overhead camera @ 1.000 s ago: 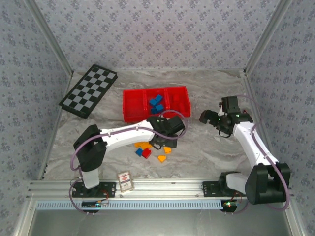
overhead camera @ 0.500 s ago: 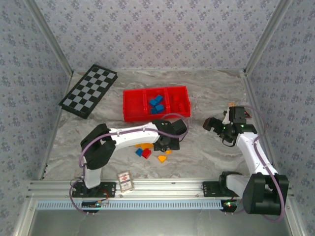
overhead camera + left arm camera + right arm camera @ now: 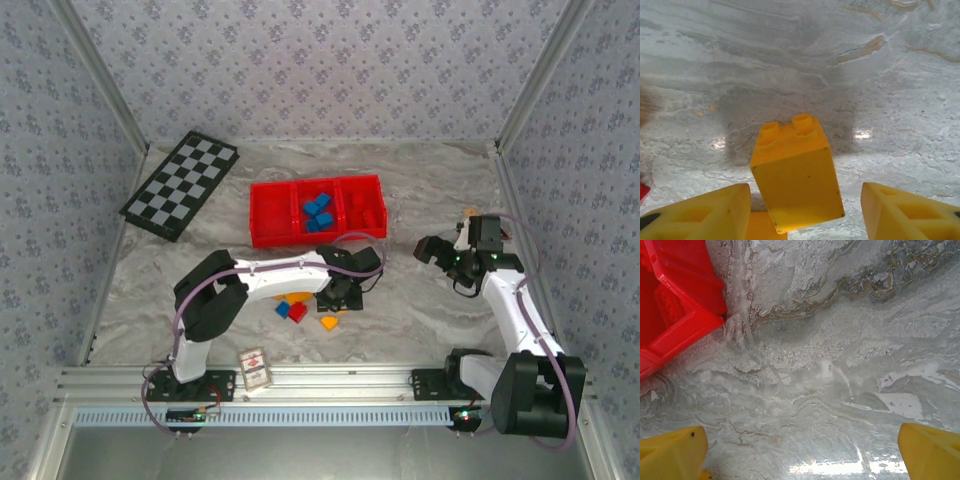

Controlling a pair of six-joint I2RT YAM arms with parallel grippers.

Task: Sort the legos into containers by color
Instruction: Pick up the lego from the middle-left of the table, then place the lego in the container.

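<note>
A yellow lego [image 3: 797, 175] stands tilted on the marble table between the fingers of my left gripper [image 3: 806, 200]. The jaws are open, with a gap showing on the right side of the brick. In the top view the left gripper [image 3: 338, 298] hangs just right of a loose pile: a blue lego [image 3: 283, 310], a red lego [image 3: 297, 312] and an orange lego [image 3: 329, 322]. The red tray of containers [image 3: 270, 215] holds blue legos [image 3: 318, 210] in the middle and red legos [image 3: 366, 212] on the right. My right gripper [image 3: 432, 247] is open over bare table, right of the tray.
A checkered board [image 3: 180, 185] lies at the back left. A small card box [image 3: 254, 367] sits near the front edge by the left base. The tray's corner [image 3: 675, 315] shows at the upper left of the right wrist view. Patterned walls close in three sides.
My left gripper has settled lower just right of the loose pile and its jaws have narrowed around the yellow lego. The right arm drew back to the right, then held still.
</note>
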